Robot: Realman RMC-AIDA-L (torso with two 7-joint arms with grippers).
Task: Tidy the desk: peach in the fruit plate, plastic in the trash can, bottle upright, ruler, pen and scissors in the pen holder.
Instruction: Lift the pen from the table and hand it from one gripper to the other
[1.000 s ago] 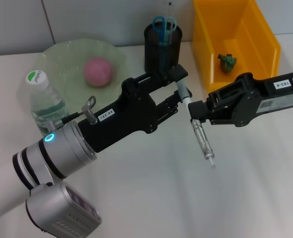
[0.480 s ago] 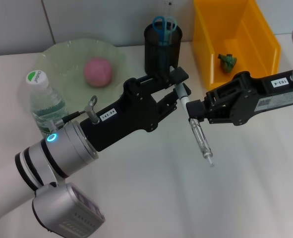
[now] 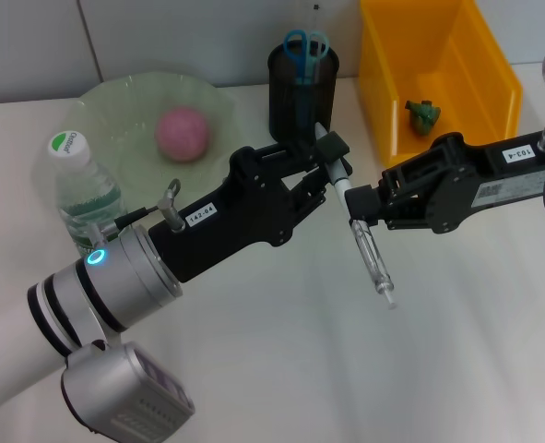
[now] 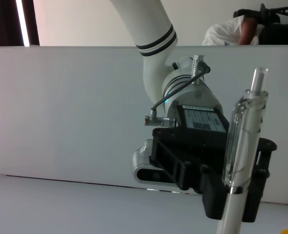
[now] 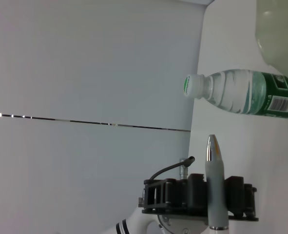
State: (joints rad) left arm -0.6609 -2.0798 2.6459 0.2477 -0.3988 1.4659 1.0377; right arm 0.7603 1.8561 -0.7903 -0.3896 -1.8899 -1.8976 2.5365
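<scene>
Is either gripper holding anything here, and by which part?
The pen sits between both grippers: the right gripper grips its middle, and the left gripper is at its tip end.

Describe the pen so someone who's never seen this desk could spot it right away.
Start at the yellow trash can at the desk's far right, then come forward to where the two black grippers meet in mid-air. The pen hangs between them above the desk, slanting downward. It is the only slim stick here with a clear barrel and a grey grip.
</scene>
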